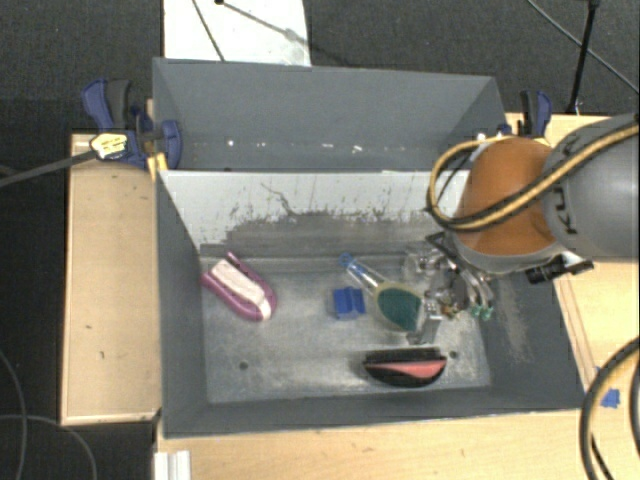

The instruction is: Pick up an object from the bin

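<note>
Grey metal bin [300, 393], floor scuffed, four loose things inside, none heaped.

Item 1. End effector [447, 293]: metal, low over the bin floor at the right end, hung under the arm's orange cover [505, 203]. Whether it is spread or pressed together cannot be told, and nothing can be seen held in it.

Item 2. Teal thing [400, 308]: rounded dark-teal head on a pale stem with a blue tip. It lies immediately to the left of the end effector, and contact cannot be confirmed. Its long axis runs from the head, beside the end effector, up and away to the left towards the back wall. Judged the likeliest pick, being the nearest; a grasp would probably want to close across the head or stem, not along that axis.

Item 3. Black oval thing [405, 369] with a red-pink face: just in front of the end effector and slightly to its left, long axis lying across the bin, close to the front wall.

Item 4. Small blue block [347, 303]: left of the end effector, beyond the teal thing and near its stem.

Item 5. Pink-and-purple oblong thing [240, 288]: well apart to the left, at the far end of the bin, lying on a slant.
</note>
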Robot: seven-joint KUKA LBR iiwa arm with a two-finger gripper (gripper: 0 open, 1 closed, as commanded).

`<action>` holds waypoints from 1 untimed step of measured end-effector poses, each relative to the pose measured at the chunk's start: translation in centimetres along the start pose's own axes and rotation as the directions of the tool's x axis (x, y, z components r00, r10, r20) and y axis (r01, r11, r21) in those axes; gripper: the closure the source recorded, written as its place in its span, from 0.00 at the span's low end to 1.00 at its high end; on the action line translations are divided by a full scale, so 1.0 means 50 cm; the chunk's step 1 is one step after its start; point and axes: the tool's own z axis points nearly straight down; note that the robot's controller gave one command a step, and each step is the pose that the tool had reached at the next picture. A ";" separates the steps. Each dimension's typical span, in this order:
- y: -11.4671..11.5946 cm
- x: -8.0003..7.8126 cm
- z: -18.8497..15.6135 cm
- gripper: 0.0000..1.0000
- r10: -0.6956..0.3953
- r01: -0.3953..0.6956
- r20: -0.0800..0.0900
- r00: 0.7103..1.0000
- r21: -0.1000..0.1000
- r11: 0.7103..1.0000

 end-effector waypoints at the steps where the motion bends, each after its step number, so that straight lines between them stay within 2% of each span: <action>1: 0.006 -0.044 0.051 0.00 0.033 -0.033 0.006 0.999 -0.001 0.999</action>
